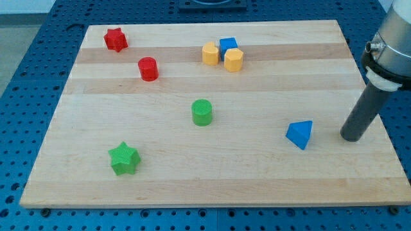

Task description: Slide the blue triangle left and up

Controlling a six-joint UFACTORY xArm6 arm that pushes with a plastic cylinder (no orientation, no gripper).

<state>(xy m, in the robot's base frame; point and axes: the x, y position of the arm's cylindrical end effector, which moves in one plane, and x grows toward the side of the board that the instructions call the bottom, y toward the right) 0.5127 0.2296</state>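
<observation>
The blue triangle [300, 134] lies on the wooden board [257, 173] at the view's lower right. My tip [351, 138] rests on the board to the right of the blue triangle, a short gap away and not touching it. The dark rod rises from the tip toward the view's upper right.
A green cylinder [201, 112] stands mid-board. A green star [123, 158] sits lower left. A red star [115, 40] and a red cylinder [148, 68] are upper left. Two yellow blocks [210, 53] [234, 59] and a blue cube [227, 45] cluster at the top.
</observation>
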